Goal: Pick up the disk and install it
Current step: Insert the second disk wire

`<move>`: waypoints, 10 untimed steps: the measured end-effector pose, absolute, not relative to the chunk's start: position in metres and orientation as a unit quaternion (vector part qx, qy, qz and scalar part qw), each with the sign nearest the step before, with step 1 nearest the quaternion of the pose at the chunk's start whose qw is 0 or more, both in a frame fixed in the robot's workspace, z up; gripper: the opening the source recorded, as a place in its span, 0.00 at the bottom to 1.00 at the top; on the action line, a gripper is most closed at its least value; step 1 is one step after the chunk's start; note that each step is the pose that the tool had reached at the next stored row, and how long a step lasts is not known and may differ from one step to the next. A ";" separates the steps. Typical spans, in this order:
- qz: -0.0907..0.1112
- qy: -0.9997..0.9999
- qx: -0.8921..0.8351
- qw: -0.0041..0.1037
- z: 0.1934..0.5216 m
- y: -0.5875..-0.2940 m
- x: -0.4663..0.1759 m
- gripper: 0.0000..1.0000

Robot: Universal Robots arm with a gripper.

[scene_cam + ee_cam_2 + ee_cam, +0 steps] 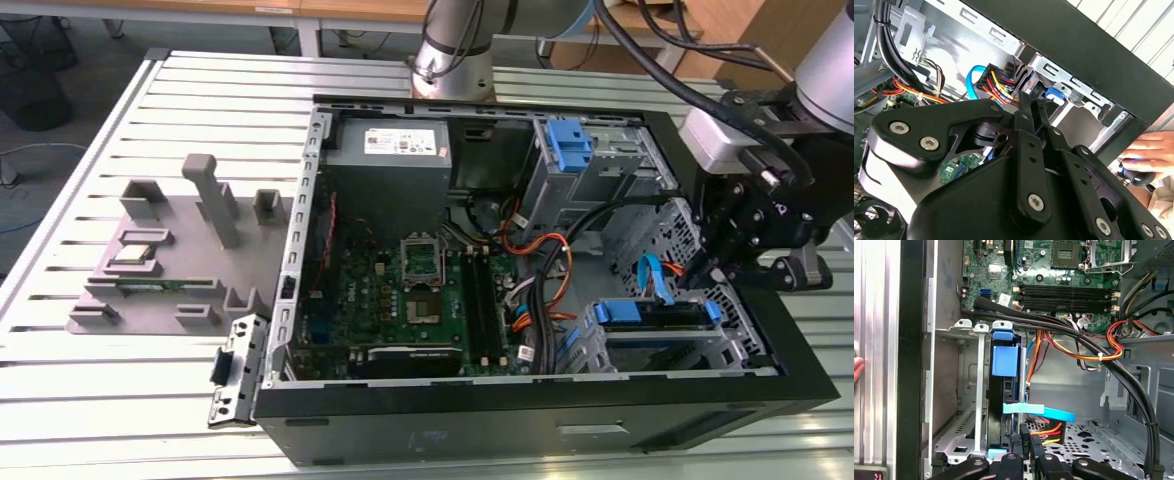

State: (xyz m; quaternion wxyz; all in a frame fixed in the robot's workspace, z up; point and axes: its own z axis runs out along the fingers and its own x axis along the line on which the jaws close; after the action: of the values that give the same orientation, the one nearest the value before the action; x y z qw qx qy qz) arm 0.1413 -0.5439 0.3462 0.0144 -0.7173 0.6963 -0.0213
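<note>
Claw (747,268) hangs at the right of the exterior frame, over the drive-cage end of the open computer case (801,390); in the second wrist view its two fingers (1026,117) run up the centre of the frame and sit nearly closed, most likely on something thin. Their tips reach toward the bundle of coloured power wires (996,87) and the light blue data cable (970,80), upper centre of that frame. The disk (650,312) stands on edge in the lower drive cage (727,345), lower right of the exterior frame, just beside the claw; in the first wrist view it sits left of centre, blue rail tab (1004,360) facing up, with the light blue cable crossing its lower end. It looks seated in its bay, though I cannot tell whether it is fully home. Handling judgement: rigid metal body, fairly dense for its bulk, smooth and likely slippery on the flat faces, sensitive to knocks; the plastic side rails flex. Best hold is across the two flat faces near an end, clear of the connector edge. A person's hand (1149,157) rests on the bench (160,400) outside the case wall, lower right of the second wrist frame.
</note>
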 end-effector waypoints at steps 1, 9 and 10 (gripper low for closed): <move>-0.022 0.696 -0.717 0.014 0.346 -0.544 0.141 0.18; -0.024 0.696 -0.717 0.012 0.346 -0.544 0.141 0.16; -0.024 0.696 -0.717 0.011 0.346 -0.544 0.141 0.16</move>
State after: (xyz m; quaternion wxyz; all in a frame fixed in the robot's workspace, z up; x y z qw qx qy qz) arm 0.1413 -0.5439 0.3462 0.0114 -0.7173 0.6962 -0.0242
